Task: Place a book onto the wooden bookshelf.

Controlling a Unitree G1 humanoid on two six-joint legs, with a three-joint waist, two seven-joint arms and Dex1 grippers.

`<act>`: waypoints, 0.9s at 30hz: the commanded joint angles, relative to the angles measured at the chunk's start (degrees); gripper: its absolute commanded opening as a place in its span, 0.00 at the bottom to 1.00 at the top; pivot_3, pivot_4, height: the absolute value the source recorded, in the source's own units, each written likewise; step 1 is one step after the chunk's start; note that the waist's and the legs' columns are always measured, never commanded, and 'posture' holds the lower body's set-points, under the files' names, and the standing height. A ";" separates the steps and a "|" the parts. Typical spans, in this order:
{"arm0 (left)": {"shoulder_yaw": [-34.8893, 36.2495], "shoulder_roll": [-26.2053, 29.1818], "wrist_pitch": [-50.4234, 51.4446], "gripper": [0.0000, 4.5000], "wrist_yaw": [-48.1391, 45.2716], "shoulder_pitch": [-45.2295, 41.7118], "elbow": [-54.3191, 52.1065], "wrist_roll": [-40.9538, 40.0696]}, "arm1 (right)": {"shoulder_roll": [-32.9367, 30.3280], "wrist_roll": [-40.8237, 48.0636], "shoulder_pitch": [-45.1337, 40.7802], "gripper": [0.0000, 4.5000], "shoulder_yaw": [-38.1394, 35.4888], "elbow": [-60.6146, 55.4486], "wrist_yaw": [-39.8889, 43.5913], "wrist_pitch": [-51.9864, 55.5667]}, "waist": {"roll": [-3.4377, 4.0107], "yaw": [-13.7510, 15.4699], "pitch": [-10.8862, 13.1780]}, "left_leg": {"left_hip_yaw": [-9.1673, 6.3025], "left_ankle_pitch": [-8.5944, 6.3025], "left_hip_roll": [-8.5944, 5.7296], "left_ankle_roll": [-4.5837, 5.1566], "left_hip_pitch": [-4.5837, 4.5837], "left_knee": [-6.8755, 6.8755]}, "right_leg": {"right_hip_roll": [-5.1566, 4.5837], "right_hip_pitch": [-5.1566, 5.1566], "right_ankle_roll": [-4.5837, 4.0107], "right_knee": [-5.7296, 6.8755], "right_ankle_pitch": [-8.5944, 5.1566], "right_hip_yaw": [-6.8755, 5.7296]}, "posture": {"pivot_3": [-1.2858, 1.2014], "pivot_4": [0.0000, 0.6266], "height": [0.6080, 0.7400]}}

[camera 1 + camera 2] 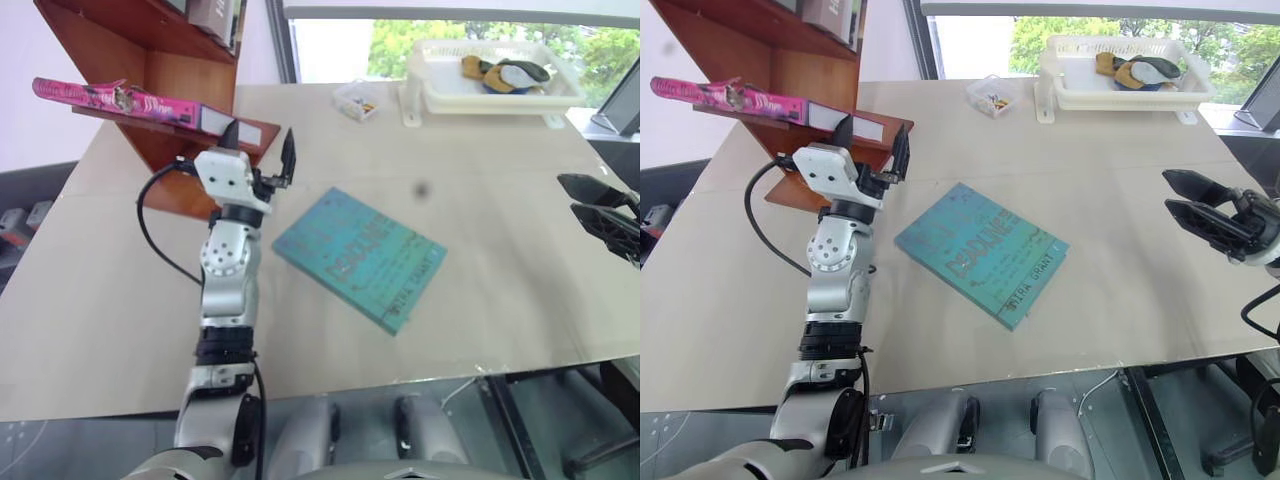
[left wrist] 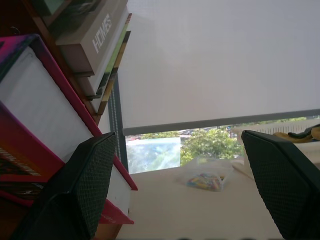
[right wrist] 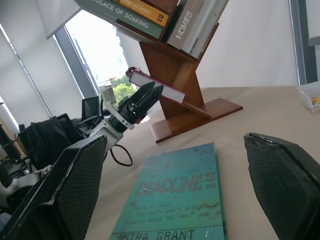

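The wooden bookshelf [image 1: 150,90] stands at the table's [image 1: 480,330] far left corner. The book [image 1: 120,98] lies flat on its lower board, other books [image 3: 165,15] above. Right of the bookshelf, mid-table, lies a second book [image 1: 360,258]. Far right of the bookshelf, a tray [image 1: 490,85] sits at the back edge, a small container [image 1: 357,100] between them.

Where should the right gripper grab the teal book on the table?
Take the teal book by the long edge nearest the right gripper. It lies flat, cover up, with bare table on that side, so probably slide one finger under that edge, coming in low from the right.
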 commanded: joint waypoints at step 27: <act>13.81 26.86 46.13 0.97 -22.57 28.04 -26.26 -26.70 | -7.86 -2.93 4.98 1.00 0.95 -4.27 6.34 0.86 | 0.07 0.38 -0.02 | -0.09 -0.02 0.04 -0.02 -0.05 -0.14 | -0.38 -0.03 -0.11 -0.17 -0.07 -0.10 | 0.52 0.24 1.00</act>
